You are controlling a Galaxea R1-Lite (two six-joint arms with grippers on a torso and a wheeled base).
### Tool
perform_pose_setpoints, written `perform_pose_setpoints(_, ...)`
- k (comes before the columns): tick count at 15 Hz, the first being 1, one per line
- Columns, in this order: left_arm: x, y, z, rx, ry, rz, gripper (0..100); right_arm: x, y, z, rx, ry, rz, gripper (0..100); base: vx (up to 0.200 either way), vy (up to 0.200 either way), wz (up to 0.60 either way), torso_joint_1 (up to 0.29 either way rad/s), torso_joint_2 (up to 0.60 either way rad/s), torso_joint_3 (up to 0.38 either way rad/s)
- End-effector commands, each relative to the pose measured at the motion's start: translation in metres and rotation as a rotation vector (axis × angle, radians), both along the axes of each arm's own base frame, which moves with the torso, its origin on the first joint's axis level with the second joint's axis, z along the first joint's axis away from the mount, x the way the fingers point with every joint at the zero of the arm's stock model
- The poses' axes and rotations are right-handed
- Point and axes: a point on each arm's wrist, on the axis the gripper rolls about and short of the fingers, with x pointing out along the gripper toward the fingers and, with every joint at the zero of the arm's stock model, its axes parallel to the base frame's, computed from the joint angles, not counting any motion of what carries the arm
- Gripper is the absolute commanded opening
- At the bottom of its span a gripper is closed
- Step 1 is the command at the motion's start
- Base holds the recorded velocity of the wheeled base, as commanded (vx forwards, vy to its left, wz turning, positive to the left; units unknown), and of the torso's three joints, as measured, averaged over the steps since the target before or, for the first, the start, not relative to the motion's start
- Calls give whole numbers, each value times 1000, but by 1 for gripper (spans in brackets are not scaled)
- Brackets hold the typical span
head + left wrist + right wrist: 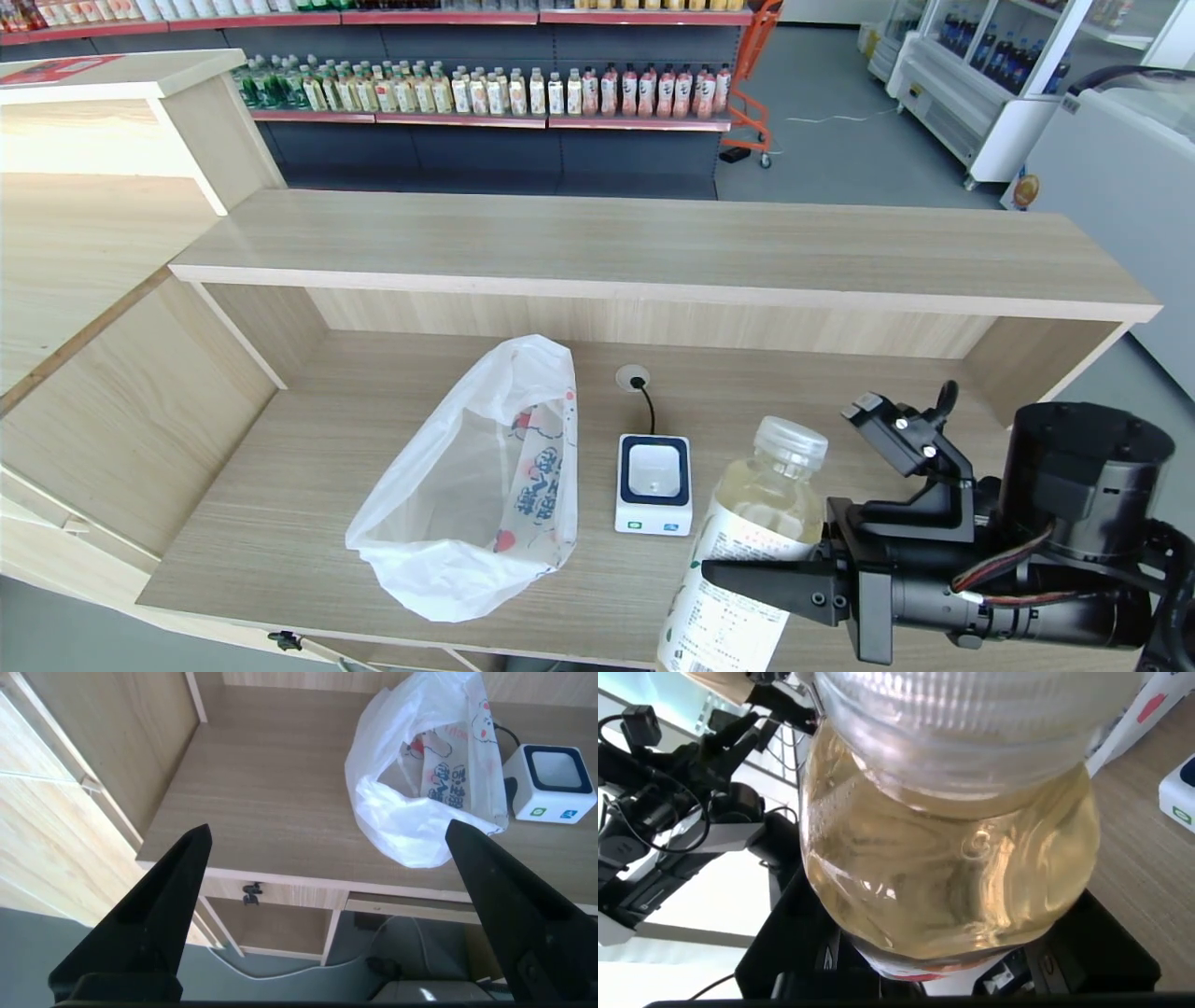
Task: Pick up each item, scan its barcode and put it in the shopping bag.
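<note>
- Gripping noted on the right side: the right gripper (747, 588) is clamped on the bottle (761, 495), with one dark finger (775, 583) lying across the white label.
- Bottle sits upright in that grip, tilted slightly. Its clear cap is above the fingers and its pale yellow liquid shows through the shoulder.
- In the right wrist view the bottle (952, 887) is pressed right up against the hand.
- Scanner (653, 483) rests on the counter (280, 523), to the left of the right gripper and a little farther out. It is near the bottle but I see no contact, and its window faces up.
- Shopping bag (476, 485) lies farther left of that hand and just beside the scanner. Its mouth is open toward me.
- Left gripper (327, 835): fingers (177, 896) spread wide, nothing between them, touching nothing.
- From that hand, the shopping bag (420, 775) is ahead and below on the counter (262, 793), with the scanner (551, 784) just past it.
</note>
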Motion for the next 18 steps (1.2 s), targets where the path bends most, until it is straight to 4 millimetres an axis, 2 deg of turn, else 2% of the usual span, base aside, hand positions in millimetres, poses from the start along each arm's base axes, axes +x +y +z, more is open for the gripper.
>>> perform_pose_setpoints(1, 0, 0, 0, 0, 0, 1, 100, 0, 1, -1, -2, 2, 2, 0, 0, 0, 0, 0, 0, 0)
perform_pose_setpoints(11, 0, 0, 0, 0, 0, 0, 100, -2, -1, 0, 1, -5, -1, 0, 0, 0, 0, 0, 0, 0)
perform_pose_setpoints(13, 0, 0, 0, 0, 0, 0, 100, -4, -5, 8, 17, -42, -10, 0, 0, 0, 0, 0, 0, 0)
perform_pose_setpoints(14, 0, 0, 0, 0, 0, 0, 100, -5, -10, 13, 21, -80, -27, 0, 0, 0, 0, 0, 0, 0)
perform_pose_setpoints(16, 0, 0, 0, 0, 0, 0, 100, 1, -30, 13, -78, -282, -177, 0, 0, 0, 0, 0, 0, 0)
perform_pose_setpoints(18, 0, 0, 0, 0, 0, 0, 100, 10, -64, 7, -329, -561, -280, 0, 0, 0, 0, 0, 0, 0)
